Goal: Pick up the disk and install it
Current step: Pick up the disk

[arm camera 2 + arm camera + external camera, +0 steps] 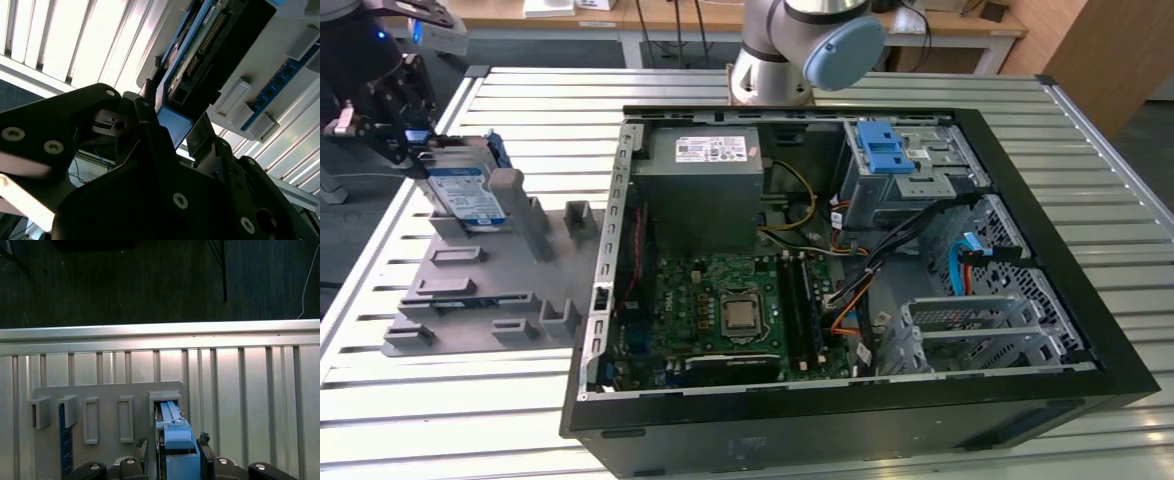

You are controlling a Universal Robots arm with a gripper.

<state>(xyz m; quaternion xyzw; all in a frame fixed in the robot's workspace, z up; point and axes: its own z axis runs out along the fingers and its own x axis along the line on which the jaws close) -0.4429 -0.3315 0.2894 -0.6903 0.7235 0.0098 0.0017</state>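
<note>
Straddling upright disk (464, 195) with claw (172, 444), in grey holder (480, 290) near counter's (520, 100) edge; cannot tell whether pinching it or merely spread alongside.

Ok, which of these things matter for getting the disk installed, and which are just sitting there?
For the job: disk, upright at the grey holder; gripper at it; open computer case, likely where it goes.
Just there: power supply box, circuit board, blue latch, cables.

Slatted metal table (454, 420), dark floor (150, 285)
</note>
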